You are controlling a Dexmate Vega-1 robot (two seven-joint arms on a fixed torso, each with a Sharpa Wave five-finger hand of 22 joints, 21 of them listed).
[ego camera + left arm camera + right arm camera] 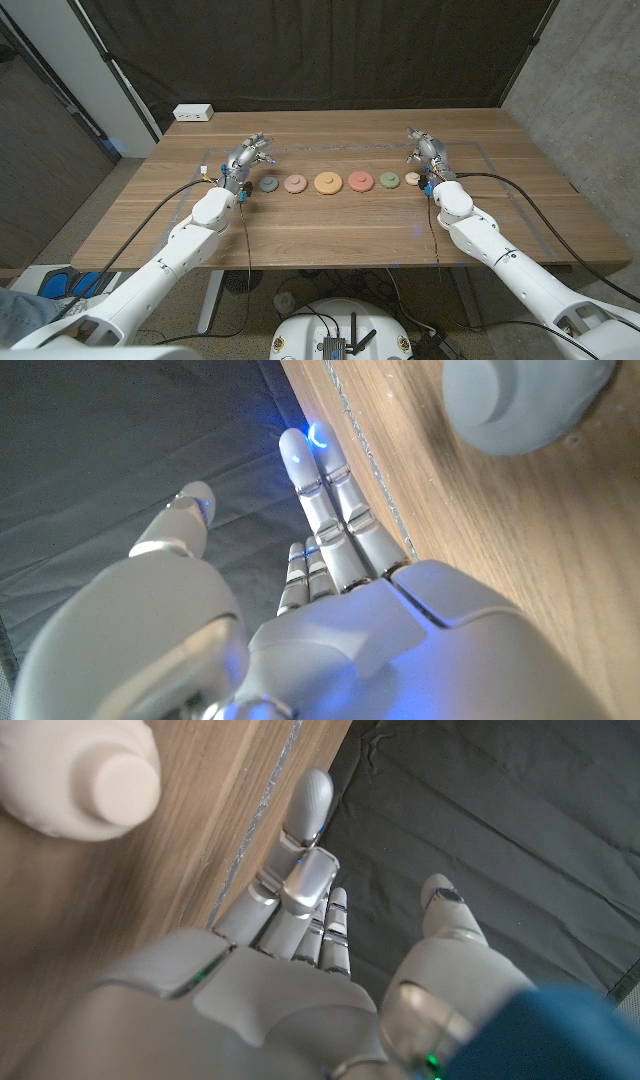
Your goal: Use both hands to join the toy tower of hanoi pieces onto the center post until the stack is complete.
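The wooden table (330,225) stands before a dark curtain (320,50), a white power strip (193,113) at its far left edge. Six discs lie in a row between my hands: grey (268,184), pink (295,184), orange (327,183), red (360,181), green (389,180) and cream (413,179). My left hand (245,160) and right hand (425,150) hold nothing, fingers apart; the wrist views show the grey disc (525,400) and cream disc's knob (118,782) close up.

Wooden table (330,235) brown, grained. Pieces on it in row: grey piece (268,184), then pink (294,184), orange (328,183), red (360,181), green (389,180), cream (413,179). Power strip (193,113) at table's far edge white.
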